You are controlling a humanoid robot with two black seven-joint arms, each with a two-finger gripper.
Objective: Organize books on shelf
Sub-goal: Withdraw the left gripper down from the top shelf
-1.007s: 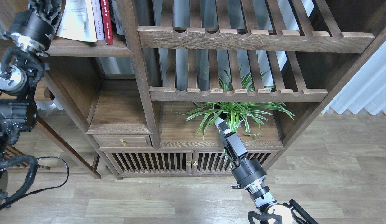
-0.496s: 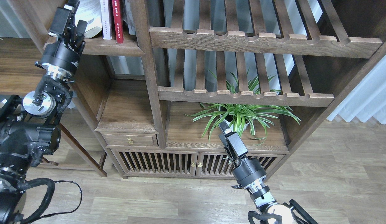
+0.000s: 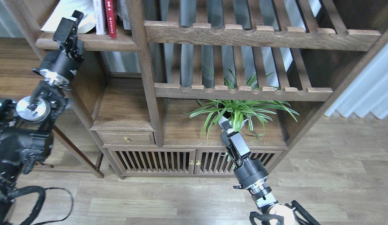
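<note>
Three thin books (image 3: pixel 97 15) on shelf (image 3: pixel 87 42): judged light, floppy, best pinched near spine; left gripper (image 3: pixel 70 22) state unclear, right gripper (image 3: pixel 224 125) likewise, nothing seen held.

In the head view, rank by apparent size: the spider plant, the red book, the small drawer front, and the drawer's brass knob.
1. Spider plant, by far the widest spread.
2. Small drawer front.
3. Red book, cut off by the top edge, so its place against the drawer front is unsure.
4. Brass knob, tiny.

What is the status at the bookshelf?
Left tool at shelf edge, empty. Right tool low by plant. Books: two upright, one flopped open.
</note>
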